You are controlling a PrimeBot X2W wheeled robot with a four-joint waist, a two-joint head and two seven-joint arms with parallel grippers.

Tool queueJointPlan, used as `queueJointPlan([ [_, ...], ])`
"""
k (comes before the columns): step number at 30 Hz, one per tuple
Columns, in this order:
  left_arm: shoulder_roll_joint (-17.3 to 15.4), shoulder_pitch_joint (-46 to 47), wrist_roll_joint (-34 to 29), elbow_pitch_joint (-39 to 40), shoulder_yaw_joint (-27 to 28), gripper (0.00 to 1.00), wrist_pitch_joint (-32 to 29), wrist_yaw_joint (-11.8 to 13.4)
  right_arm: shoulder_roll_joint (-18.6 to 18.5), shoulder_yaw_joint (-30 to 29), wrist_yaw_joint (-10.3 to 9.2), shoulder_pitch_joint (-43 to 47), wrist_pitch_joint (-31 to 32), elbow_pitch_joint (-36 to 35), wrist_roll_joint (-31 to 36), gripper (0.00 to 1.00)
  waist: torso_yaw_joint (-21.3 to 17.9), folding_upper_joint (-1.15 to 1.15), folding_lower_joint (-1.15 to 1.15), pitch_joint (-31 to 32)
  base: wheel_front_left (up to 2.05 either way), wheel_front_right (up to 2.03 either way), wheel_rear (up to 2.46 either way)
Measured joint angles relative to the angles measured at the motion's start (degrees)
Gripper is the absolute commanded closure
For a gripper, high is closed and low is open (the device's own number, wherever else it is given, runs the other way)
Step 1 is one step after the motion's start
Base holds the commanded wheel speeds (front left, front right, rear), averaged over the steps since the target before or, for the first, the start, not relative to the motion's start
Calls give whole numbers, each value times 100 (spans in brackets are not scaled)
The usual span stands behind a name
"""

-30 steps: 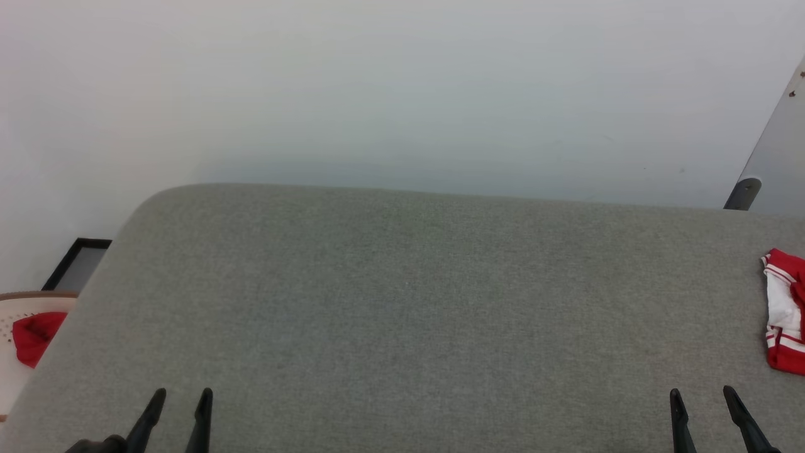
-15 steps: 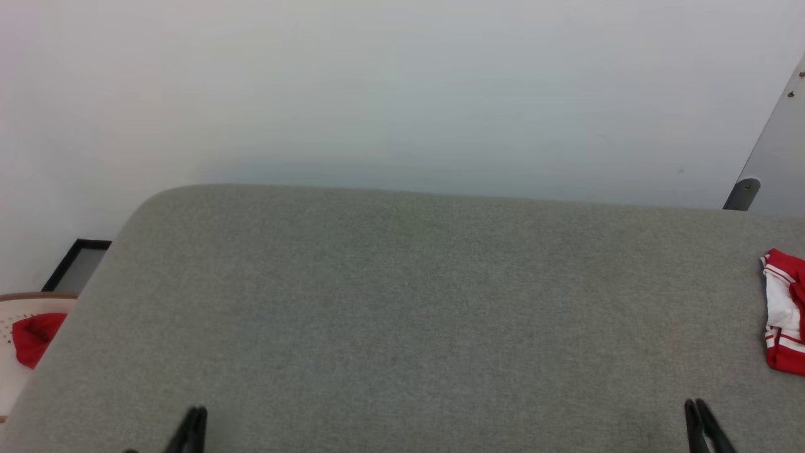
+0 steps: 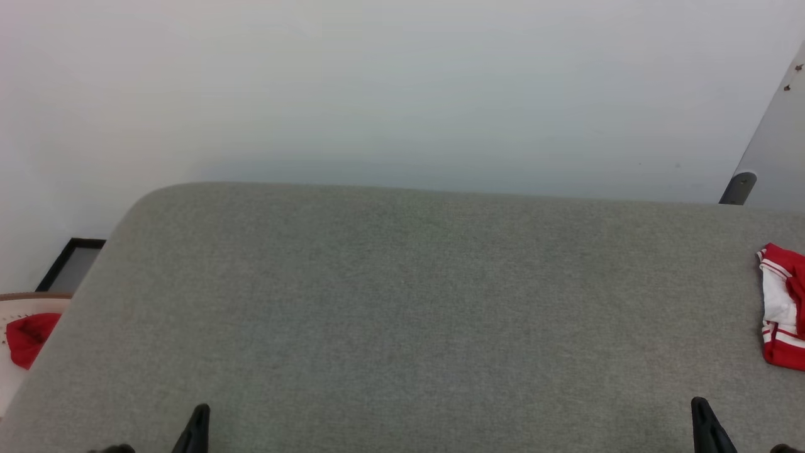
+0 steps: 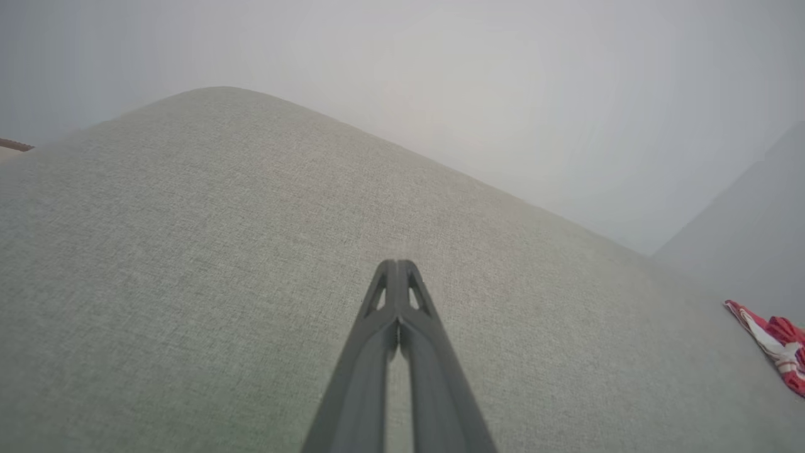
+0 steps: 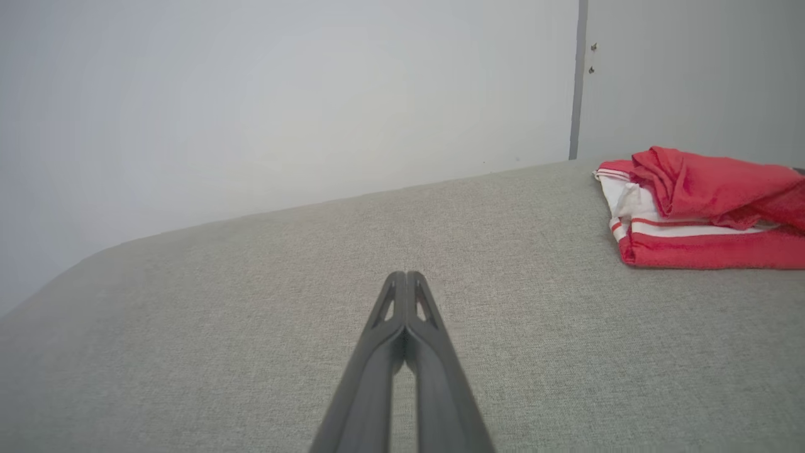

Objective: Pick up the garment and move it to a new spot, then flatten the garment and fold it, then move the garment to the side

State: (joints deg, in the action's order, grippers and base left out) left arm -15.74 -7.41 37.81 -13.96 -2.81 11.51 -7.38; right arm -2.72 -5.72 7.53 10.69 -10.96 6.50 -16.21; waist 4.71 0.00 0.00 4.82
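Grey cushion [image 3: 402, 302], right end: the garment [image 3: 782, 308] runs off my head view. The right wrist view clips it too, and its folds bury its front. Left gripper [image 3: 200, 413] and right gripper [image 3: 699, 406]: tips only, at the cushion's near edge. Red cloth [image 3: 26, 333] off the left end, half hidden.

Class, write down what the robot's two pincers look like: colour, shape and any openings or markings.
The left pincer and the right pincer look alike: two long, dark grey fingers each, tapering to narrow tips, with a small triangular cut-out near each tip. Their surfaces are plain and matte.
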Motion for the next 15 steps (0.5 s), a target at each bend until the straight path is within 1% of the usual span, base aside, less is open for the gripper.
queueJointPlan([
  [15, 269, 276, 1110, -3, 187, 100, -378, 0, 0, -5, -1, -336, 345, 145, -1552, 100, -62, 0, 0, -66, 0, 0, 0],
])
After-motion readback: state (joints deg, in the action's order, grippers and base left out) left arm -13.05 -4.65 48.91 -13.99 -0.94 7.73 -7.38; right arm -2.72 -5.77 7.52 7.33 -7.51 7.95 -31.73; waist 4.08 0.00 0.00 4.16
